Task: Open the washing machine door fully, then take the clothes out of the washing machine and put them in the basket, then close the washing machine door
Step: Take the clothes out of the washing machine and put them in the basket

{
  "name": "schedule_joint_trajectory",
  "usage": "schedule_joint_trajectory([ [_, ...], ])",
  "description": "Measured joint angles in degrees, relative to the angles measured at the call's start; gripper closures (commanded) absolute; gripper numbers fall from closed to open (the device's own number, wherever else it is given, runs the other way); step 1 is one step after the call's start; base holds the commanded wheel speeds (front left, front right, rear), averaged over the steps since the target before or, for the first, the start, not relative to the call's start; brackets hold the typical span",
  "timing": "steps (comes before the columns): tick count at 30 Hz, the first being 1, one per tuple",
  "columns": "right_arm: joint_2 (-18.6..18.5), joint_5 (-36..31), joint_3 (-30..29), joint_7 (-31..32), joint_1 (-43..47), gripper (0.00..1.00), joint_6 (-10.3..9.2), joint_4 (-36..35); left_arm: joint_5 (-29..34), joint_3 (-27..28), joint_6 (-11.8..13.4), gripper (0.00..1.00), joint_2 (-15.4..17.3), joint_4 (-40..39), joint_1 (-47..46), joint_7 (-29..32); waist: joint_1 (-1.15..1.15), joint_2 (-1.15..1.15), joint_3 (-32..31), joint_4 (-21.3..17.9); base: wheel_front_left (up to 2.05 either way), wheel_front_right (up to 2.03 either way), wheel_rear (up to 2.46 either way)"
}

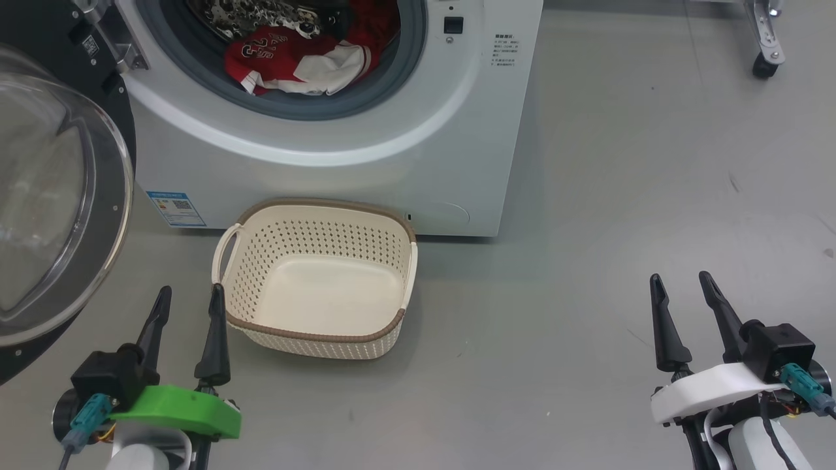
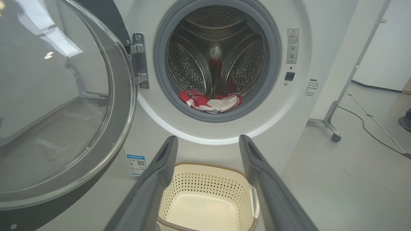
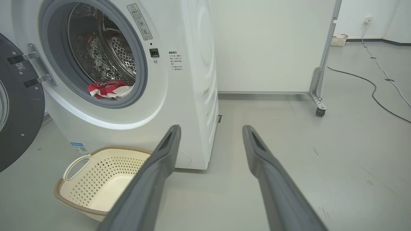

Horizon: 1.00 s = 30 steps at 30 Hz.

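Door (image 1: 59,215) open at left, glass bulge facing robot, clothes (image 1: 294,62) bunched at drum (image 2: 218,48) lip, basket's (image 1: 313,337) long axis along washer (image 1: 392,163) front, left gripper (image 1: 191,289), right gripper (image 1: 680,277) spread wide, empty.

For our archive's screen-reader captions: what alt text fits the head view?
A white washing machine stands with its door open at the left and red-and-white clothes lying inside. An empty cream basket sits on the grey floor just in front of it. The left gripper and right gripper are low in the frame, open and empty.
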Motion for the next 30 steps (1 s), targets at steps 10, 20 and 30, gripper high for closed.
schedule_joint_trajectory([
  [10,0.0,0.0,0.0,0.0,0.2,0.0,0.03,0.3,0.3,0.0,0.0,0.0,0.0,-1.0,0.6,0.0,0.0,0.0,-0.3,0.4,1.23,-1.23,0.0],
  [20,0.2,0.0,0.0,0.0,0.2,0.0,0.04,0.4,0.7,-0.3,0.0,0.0,0.0,-1.5,0.6,0.0,0.0,0.0,-0.4,0.4,1.06,-1.06,0.0],
  [30,0.4,0.0,-0.1,0.0,0.2,0.0,0.23,0.5,1.1,-0.4,0.0,0.0,0.0,-1.7,0.8,0.0,0.0,0.0,-0.3,0.3,0.73,-0.73,0.0],
])
